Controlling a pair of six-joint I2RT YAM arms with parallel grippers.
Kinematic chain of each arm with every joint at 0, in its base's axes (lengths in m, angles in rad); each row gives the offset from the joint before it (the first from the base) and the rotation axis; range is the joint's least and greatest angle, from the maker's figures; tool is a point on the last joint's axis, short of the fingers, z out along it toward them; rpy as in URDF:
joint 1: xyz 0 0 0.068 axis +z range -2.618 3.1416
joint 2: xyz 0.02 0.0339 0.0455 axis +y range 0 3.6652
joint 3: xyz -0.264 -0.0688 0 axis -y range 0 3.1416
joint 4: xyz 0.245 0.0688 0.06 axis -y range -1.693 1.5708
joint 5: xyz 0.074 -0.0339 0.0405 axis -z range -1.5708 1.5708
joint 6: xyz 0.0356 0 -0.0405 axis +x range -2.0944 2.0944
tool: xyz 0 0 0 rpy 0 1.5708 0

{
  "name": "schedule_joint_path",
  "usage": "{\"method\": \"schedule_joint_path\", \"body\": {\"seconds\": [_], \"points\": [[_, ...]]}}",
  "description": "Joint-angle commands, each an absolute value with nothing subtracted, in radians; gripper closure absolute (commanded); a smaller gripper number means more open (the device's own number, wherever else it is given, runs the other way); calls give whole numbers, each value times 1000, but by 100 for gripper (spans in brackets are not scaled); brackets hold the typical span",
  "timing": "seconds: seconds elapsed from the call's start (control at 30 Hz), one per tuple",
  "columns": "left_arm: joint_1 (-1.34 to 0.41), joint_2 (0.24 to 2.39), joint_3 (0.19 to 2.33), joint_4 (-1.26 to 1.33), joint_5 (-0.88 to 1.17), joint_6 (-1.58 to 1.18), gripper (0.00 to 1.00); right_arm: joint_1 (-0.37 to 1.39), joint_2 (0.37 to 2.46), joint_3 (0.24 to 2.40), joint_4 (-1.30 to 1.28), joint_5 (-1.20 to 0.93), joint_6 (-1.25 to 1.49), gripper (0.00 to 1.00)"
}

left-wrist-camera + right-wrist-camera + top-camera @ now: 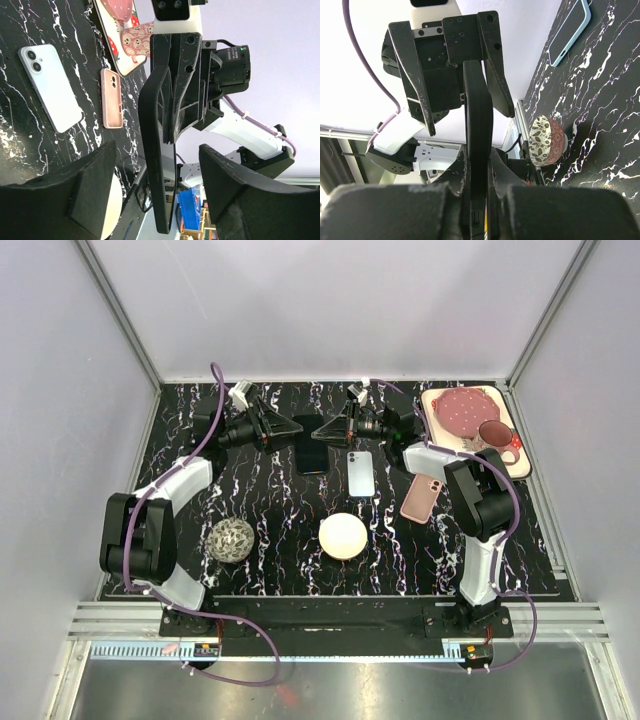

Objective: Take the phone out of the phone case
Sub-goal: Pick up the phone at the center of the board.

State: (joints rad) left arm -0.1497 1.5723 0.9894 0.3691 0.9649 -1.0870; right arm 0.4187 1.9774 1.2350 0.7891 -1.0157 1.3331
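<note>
Black white-veined table (270,540), plain pale lilac walls (330,300), aluminium corner posts (120,315), even light

Both arms (185,480) wear white shells over black joints, trailing purple cables (216,380) (the left hand (467,120) is black, screw-studded).

A lab test cell: plain white walls (350,300), aluminium frame rails (118,310), black marbled tabletop (280,545).

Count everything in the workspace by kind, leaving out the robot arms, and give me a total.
Phones or cases: 4 (black case, light blue phone, blue-edged phone, pink case)
Bowls: 2 (white bowl, patterned bowl)
Mugs: 1 (mug)
Trays: 1 (tray)
Dishes: 1 (pink dotted dish)
Total: 9
</note>
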Motion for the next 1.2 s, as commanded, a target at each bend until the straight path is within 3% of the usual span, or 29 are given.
{"method": "schedule_joint_path", "body": {"seconds": [0.0,0.63,0.77,0.83,0.87,0.9,0.93,1.0,1.17], "points": [[-153,1580,1003,469,982,-1124,36,417,1947,1249,879,-1038,1364,100],[-216,1628,1100,365,877,-1106,78,419,1945,1259,818,-1032,1310,100],[-219,1625,1109,362,873,-1115,100,419,1925,1253,717,-1023,1249,98],[-216,1609,1109,344,864,-1108,100,417,1890,1253,625,-1002,1151,71],[-216,1603,1111,336,859,-1104,100,413,1875,1253,526,-991,1114,47],[-212,1597,1111,325,851,-1101,100,407,1841,1250,479,-979,1079,33],[-209,1591,1111,327,848,-1104,100,403,1826,1247,439,-953,1027,26],[-199,1569,1106,334,835,-1120,100,390,1784,1217,394,-937,1017,19],[-175,1520,1062,464,807,-1225,100,370,1733,1089,556,-931,1141,19]]}}
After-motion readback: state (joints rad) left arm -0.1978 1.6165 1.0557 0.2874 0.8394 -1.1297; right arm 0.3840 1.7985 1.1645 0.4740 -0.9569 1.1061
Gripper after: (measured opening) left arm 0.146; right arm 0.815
